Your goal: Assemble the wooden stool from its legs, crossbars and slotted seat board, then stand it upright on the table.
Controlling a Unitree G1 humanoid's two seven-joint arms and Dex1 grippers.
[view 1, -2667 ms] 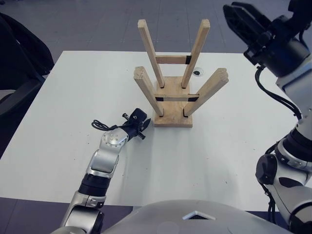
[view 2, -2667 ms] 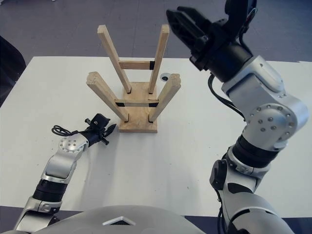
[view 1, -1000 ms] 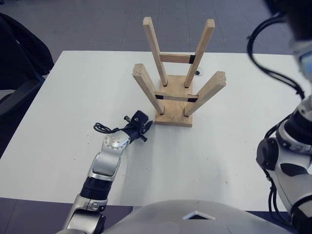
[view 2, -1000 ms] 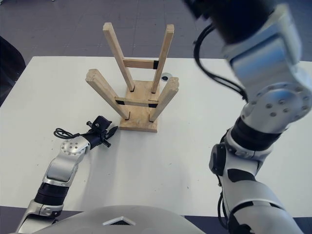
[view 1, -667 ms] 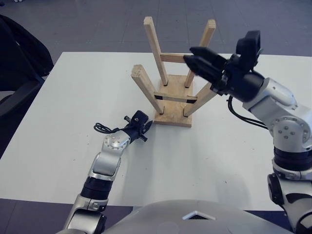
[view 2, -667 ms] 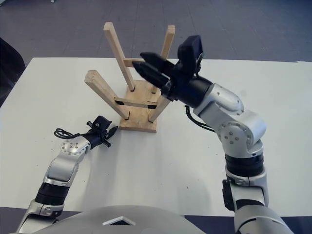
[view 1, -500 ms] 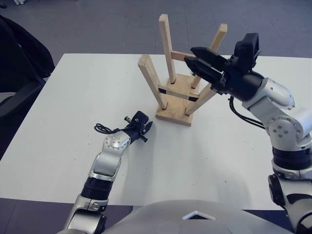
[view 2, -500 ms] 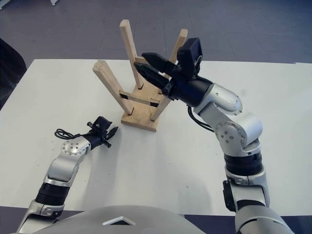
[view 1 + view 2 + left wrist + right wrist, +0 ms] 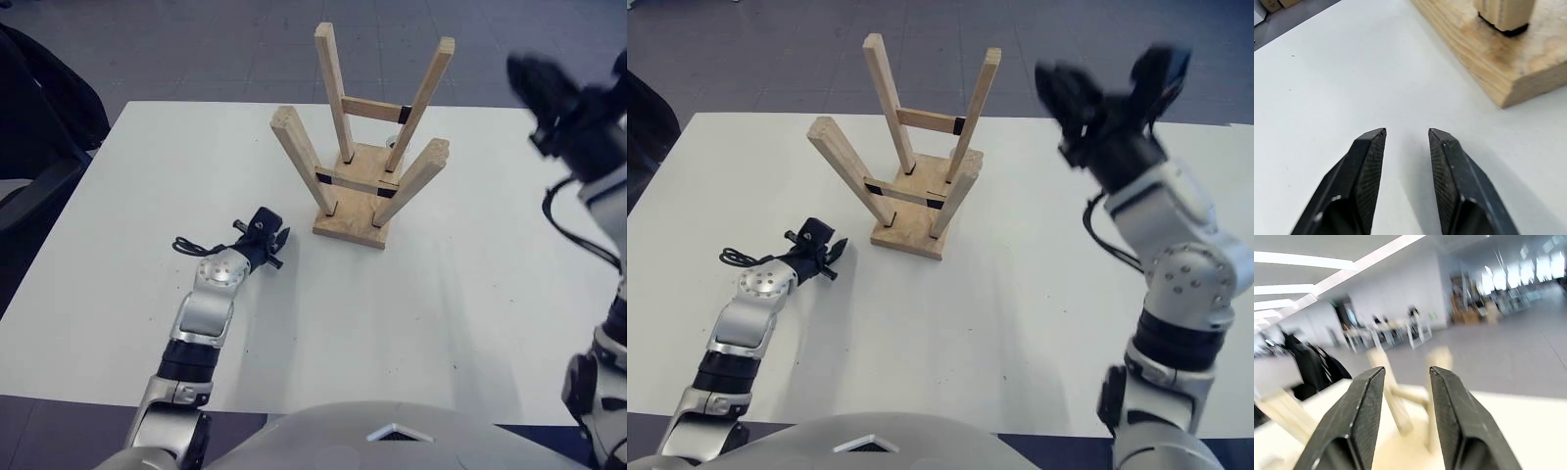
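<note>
The wooden stool (image 9: 361, 176) stands upside down on the white table (image 9: 470, 304), resting on its seat board (image 9: 351, 217) with all its legs pointing up and crossbars (image 9: 372, 110) between them. My left gripper (image 9: 275, 238) lies low on the table just left of the seat board, nearly shut and holding nothing; the left wrist view shows its fingertips (image 9: 1373, 139) a little apart, with the board's corner (image 9: 1498, 58) just ahead. My right gripper (image 9: 1065, 90) hangs high in the air to the right of the stool, nearly shut and holding nothing. The right wrist view looks past its fingers (image 9: 1369, 396) at the stool legs (image 9: 1396, 401).
A dark chair (image 9: 44, 127) stands off the table's left edge. Bare tabletop stretches in front of the stool and to its right. Grey floor lies beyond the far edge (image 9: 196, 103).
My right gripper has pulled away from the stool's legs, down and to the right. The stool still sits flat on its board. The left gripper shifted slightly left.
</note>
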